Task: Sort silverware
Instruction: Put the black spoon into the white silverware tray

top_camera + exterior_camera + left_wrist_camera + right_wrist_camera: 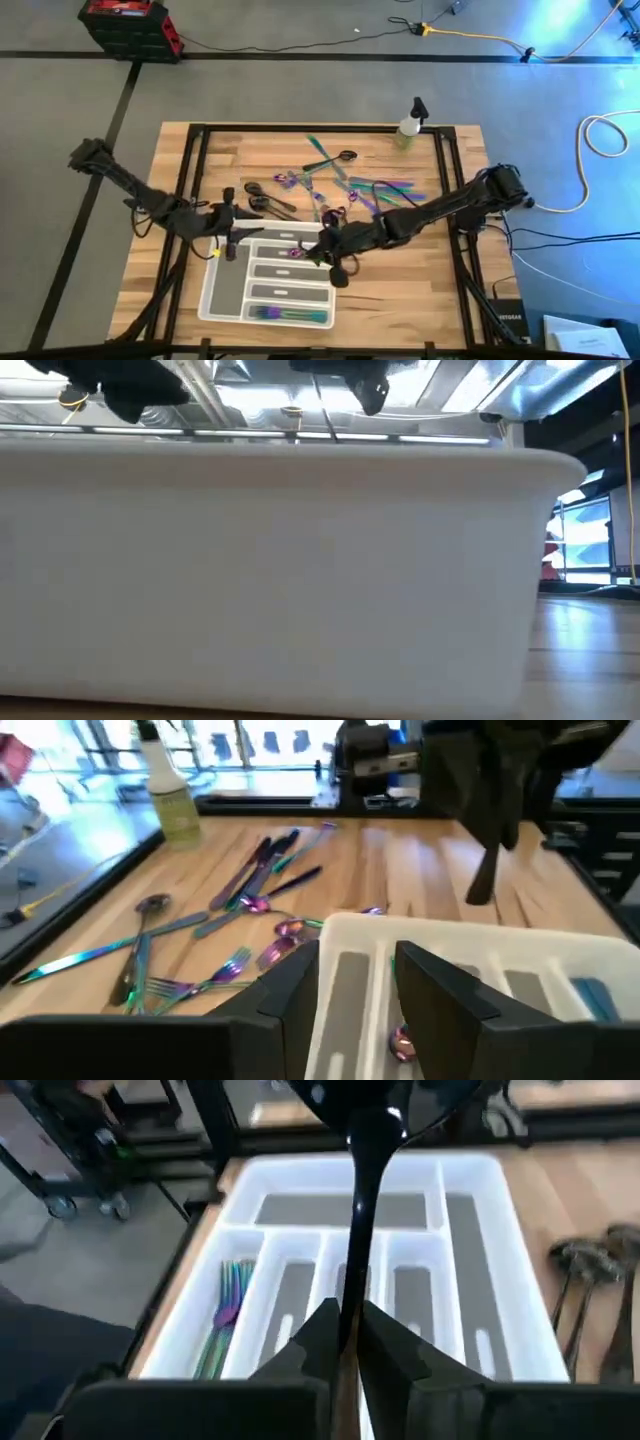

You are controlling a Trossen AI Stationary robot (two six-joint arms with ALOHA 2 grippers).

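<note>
Spoon [362, 1200] in the right gripper [345, 1342], dark and near-black, hanging over the white tray [520, 1295] with its bowl out ahead and its handle pinched between the fingers. Fingers are pressed nearly together, only the thin handle between them. From the high view, the gripper sits at the tray's right edge, about level with the middle slots.

To do this step well, the spoon wants lining up lengthwise with one long slot before it comes down, so the bowl clears the dividers. One slot at the near end already holds a bundle of iridescent forks [228, 1305], and a small purple piece [296, 251] lies in another, so the dark spoon looks better off in a bare one. Low and level, then let go; a drop from height could bounce it across a divider.

Left gripper [355, 985] waits at the tray's far-left corner, fingers spread, holding nothing. Whether it touches the tray rim I can't quite tell from these views.

Loose cutlery [345, 185] waits on the table [420, 300] beyond the tray, scattered toward the spray bottle [410, 122].
</note>
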